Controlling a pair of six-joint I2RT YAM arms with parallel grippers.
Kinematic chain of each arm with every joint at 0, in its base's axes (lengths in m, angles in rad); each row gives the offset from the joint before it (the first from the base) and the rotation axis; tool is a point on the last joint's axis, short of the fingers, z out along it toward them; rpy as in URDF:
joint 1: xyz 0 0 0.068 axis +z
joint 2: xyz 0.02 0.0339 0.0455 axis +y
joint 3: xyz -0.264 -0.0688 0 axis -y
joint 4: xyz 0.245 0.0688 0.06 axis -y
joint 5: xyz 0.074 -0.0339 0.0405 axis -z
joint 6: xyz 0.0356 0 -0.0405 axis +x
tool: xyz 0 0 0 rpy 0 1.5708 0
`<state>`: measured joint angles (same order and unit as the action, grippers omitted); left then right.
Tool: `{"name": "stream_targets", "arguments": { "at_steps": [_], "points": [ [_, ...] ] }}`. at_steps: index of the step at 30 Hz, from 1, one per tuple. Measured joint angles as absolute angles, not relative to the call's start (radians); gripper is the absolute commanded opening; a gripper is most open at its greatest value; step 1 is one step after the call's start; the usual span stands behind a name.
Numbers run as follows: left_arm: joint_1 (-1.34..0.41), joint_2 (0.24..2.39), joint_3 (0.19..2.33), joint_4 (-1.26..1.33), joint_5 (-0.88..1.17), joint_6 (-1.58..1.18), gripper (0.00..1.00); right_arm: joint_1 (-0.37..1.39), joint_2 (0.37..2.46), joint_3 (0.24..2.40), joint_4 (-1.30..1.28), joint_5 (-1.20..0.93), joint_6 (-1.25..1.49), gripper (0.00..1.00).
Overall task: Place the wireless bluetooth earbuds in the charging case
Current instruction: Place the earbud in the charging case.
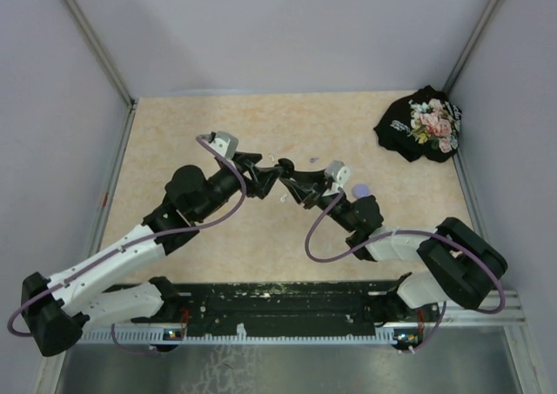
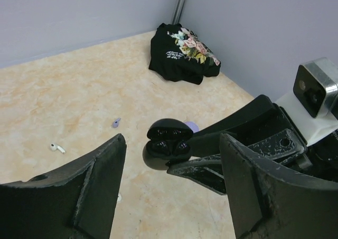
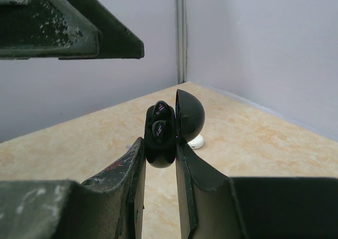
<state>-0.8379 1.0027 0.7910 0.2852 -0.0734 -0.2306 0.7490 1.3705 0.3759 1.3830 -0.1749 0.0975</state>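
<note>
From above, the left fingers (image 1: 254,165) and right fingers (image 1: 300,188) meet over the middle of the worktop (image 1: 191,124). From the left wrist, the left fingers (image 2: 95,186) are wide apart and empty, near the open black case (image 2: 168,144); a white earbud (image 2: 57,147) and a purple earbud (image 2: 115,123) lie loose on the worktop. From the right wrist, the right fingers (image 3: 200,181) are clamped on the black case (image 3: 161,144), and black earbuds (image 3: 160,117) look tucked inside. So white and purple seem left to do
</note>
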Motion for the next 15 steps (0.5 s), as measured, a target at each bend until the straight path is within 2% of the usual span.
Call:
{"name": "stream_targets", "arguments": {
  "at_steps": [9,15],
  "points": [
    [-0.729,0.992,0.876,0.115,0.068,-0.208,0.86,0.749,1.386,0.39,1.383,-0.292,0.098,0.0],
    [-0.587,0.989,0.889,0.03,0.321,-0.211,0.88,0.749,1.39,0.41,1.396,-0.379,0.101,0.0]
  ]
}}
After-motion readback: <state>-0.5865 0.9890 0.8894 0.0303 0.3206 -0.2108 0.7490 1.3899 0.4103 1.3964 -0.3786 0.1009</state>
